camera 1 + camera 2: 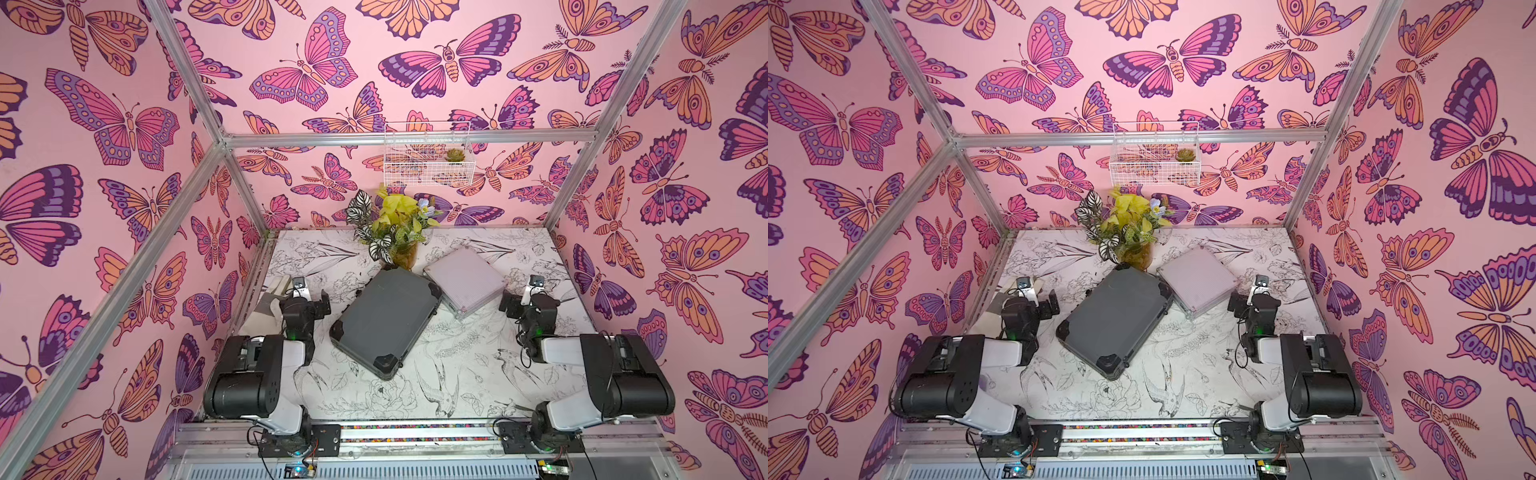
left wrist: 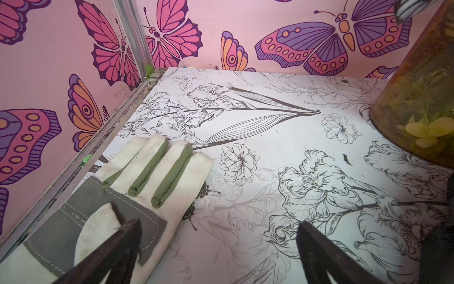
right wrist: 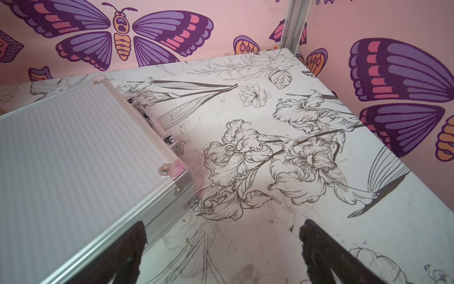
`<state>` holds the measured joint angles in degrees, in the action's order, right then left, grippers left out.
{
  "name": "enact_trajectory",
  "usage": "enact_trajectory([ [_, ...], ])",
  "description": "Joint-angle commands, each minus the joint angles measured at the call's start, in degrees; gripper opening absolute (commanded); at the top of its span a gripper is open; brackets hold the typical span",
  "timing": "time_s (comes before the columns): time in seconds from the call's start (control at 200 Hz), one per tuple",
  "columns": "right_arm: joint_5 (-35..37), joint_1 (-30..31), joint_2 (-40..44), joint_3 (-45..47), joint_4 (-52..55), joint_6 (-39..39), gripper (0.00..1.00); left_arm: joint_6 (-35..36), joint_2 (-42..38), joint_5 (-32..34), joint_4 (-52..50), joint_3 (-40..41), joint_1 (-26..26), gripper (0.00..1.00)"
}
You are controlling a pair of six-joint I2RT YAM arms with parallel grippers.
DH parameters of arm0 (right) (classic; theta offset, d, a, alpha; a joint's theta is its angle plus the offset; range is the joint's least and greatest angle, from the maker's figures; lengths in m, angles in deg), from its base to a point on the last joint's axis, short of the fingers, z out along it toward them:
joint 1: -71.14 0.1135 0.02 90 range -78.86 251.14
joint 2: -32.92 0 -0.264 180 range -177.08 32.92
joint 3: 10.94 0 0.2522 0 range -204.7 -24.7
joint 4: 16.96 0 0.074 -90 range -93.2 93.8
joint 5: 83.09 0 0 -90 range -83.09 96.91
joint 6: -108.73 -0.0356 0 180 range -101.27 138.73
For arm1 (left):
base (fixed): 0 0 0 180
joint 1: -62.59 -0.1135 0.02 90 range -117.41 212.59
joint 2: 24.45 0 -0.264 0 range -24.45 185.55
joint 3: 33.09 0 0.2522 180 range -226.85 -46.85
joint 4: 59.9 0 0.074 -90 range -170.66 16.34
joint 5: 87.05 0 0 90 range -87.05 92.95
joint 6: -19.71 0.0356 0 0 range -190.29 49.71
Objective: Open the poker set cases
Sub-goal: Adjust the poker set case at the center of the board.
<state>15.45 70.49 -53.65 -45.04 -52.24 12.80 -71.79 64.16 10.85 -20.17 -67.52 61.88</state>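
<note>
Glove (image 2: 137,186) at far left: cuff cut off in the left wrist view and half hidden behind my arm in both top views. Left claw (image 2: 218,228) spread wide, holding nothing.

Grey case (image 1: 384,322) lies shut mid-surface (image 1: 457,374). Its long axis runs diagonally, near end leftward and far end rightward under the plant (image 1: 390,224) leaves. Its latches can't be made out.

Silver case (image 1: 463,282) is shut just beside it; contact unclear. It sits corner-on, latch edge toward the right wall, and is cropped in the right wrist view. Right claw (image 3: 223,225) spread wide, empty, near that case's corner.
</note>
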Motion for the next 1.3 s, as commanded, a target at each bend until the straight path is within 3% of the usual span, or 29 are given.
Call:
enact_trajectory([
  [0.0, 0.50, 0.38, 0.61, -1.11, 0.21, 0.31, 0.99, 0.37, -0.21, -0.69, -0.72, 0.19, 0.16, 1.00],
  [0.566, 0.51, 0.38, 0.61, -1.20, 0.21, 0.31, 0.99, 0.21, -0.20, -0.97, -0.99, 0.02, 0.00, 1.00],
  [0.786, 0.65, 0.38, 0.78, -1.02, 0.16, 0.13, 0.99, -0.29, -0.92, -0.16, 2.00, 1.24, -0.26, 0.87],
  [0.886, 1.95, 0.38, 2.63, -0.21, -1.93, -0.21, 0.96, -0.89, -5.74, 1.47, -0.83, 3.49, -0.20, 0.85],
  [1.006, 3.98, 0.49, 14.13, -4.47, 16.53, -0.91, 0.93, 1.33, -14.21, 0.32, -7.41, 3.49, 0.97, 0.81],
  [1.066, 6.52, 0.90, 18.71, -6.56, 23.33, -3.03, 0.89, 0.50, -20.15, 3.20, -14.35, 2.41, 2.64, 0.79],
  [1.177, 8.73, 3.20, 26.52, -10.42, 34.98, -9.58, 0.82, -11.10, -27.45, 8.38, -24.98, -1.90, 3.84, 0.79],
  [1.292, 7.69, 12.48, 31.44, -16.78, 48.19, -12.07, 0.75, -24.46, -31.23, -0.63, -43.16, -10.07, 5.19, 0.72],
])
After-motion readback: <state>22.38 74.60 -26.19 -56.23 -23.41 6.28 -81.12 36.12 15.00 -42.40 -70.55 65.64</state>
